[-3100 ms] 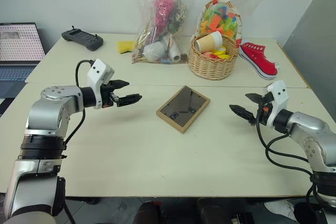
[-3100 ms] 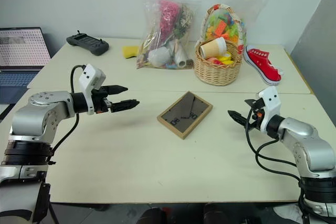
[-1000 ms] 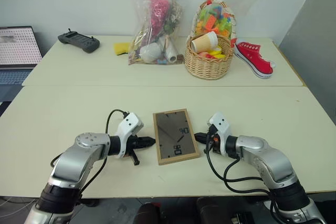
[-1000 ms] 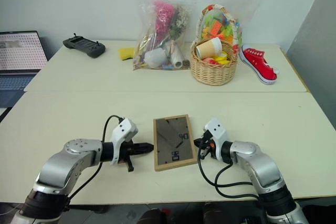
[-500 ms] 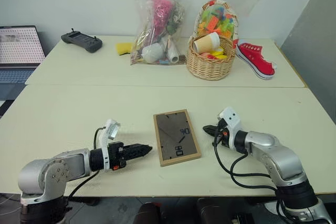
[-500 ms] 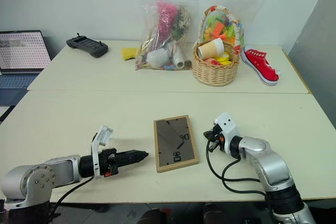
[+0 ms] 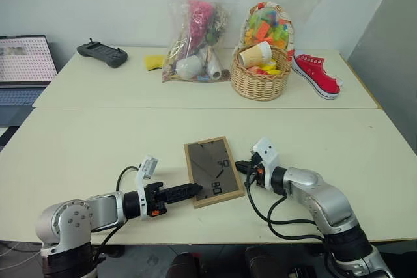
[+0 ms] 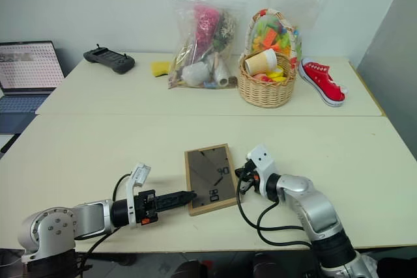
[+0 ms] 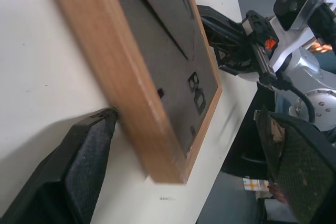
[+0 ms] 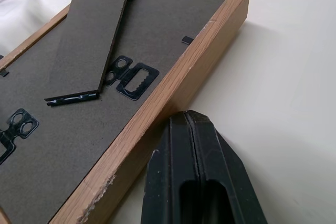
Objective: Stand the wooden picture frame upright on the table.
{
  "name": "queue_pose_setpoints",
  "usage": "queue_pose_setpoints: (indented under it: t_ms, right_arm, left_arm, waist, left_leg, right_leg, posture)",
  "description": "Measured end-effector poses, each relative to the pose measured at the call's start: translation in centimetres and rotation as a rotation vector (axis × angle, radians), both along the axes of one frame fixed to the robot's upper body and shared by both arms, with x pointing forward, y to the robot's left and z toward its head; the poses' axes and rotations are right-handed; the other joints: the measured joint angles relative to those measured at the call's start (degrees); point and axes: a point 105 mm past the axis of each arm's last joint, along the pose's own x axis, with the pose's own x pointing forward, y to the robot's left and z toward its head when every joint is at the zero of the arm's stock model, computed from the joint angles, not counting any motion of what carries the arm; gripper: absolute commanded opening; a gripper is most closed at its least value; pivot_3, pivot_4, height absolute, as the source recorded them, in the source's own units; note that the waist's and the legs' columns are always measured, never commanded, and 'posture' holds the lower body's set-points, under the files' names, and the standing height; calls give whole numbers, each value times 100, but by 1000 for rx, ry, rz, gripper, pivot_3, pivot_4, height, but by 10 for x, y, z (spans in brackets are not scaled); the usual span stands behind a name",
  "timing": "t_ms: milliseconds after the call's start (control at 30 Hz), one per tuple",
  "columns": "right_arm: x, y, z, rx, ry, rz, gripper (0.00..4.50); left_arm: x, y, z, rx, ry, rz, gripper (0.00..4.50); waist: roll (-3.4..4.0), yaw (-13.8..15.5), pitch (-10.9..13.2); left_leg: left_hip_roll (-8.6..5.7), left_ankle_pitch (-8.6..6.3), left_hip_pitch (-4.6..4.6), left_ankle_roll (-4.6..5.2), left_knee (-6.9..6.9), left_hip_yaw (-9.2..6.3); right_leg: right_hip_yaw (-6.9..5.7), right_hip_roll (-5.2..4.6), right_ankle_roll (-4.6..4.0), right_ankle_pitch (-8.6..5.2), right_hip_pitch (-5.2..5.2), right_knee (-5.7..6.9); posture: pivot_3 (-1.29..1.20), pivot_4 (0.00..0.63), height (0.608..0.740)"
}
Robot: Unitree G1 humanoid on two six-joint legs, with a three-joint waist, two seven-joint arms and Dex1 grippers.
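Since a second earlier, the left gripper [image 9: 173,182] had been opened wide at the near left corner of the wooden picture frame [image 7: 213,170], one finger [image 9: 84,156] touching the frame's edge. The frame was left lying flat, back panel up, near the front of the table [image 7: 98,135]. The right gripper [image 10: 197,150] was pressed shut beside the frame's right edge.

Frame [image 7: 212,170] flat on table [image 7: 98,141], near front edge, btwn left gripper [image 7: 189,191] & right gripper [image 7: 240,166]. Basket [image 7: 260,79], bag [image 7: 193,34], shoe [image 7: 316,73] at back.
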Motion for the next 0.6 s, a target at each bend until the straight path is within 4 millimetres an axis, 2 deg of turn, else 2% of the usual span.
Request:
queue_pose_setpoints:
  t_ms: [67, 233, 367, 433, 533, 567, 600]
  right_arm:
    - [0, 5, 1, 17, 4, 2, 0]
    - [0, 9, 1, 28, 10, 0, 0]
    - [-1, 8, -1, 25, 16, -3, 0]
    - [-1, 6, -1, 24, 16, -10, 0]
    - [1, 3, 0, 25, 13, -21, 0]
    - [2, 2, 0, 26, 12, -26, 0]
    - [2, 2, 1, 26, 11, -28, 0]
  left_arm:
    - [2, -6, -2, -15, -2, 6, 4494]
    - [3, -17, -3, -30, -12, -5, 4494]
    - [2, -21, -4, -38, -12, -17, 3900]
    - [0, -23, -6, -43, -1, -24, 3353]
    - [-3, -23, -9, -34, 16, -30, 2816]
    - [-3, -23, -10, -24, 18, -35, 2440]
    - [-3, -22, -11, -14, 18, -37, 2250]
  waist:
    - [7, 23, -4]
    - [14, 88, -10]
    - [14, 93, -10]
    - [14, 88, -10]
    - [13, 81, -9]
    - [13, 78, -9]
    - [13, 74, -9]
  left_leg:
    - [-2, -1, 19, 0, -2, -3]
    - [-7, -1, 18, -1, -3, -7]
    - [-6, -2, 16, -2, -5, -11]
    - [-5, -3, 13, -3, -7, -14]
    - [-4, -3, 8, -3, -9, -20]
    - [-3, -3, 6, -3, -10, -23]
    - [-3, -3, 6, -3, -10, -25]
  right_leg:
    - [-14, -1, 1, -1, 39, -29]
    - [-20, -5, 2, 0, 50, -44]
    - [-19, -7, 2, 0, 52, -54]
    - [-20, -7, 2, 0, 50, -57]
    - [-20, -6, 2, 0, 44, -59]
    - [-20, -6, 2, 0, 41, -59]
    - [-21, -5, 2, 0, 41, -59]
  posture:
    - [0, 150, 740]
    - [0, 150, 740]
    - [0, 150, 740]
    - [0, 150, 740]
    - [0, 150, 740]
    - [0, 150, 740]
    - [0, 150, 740]
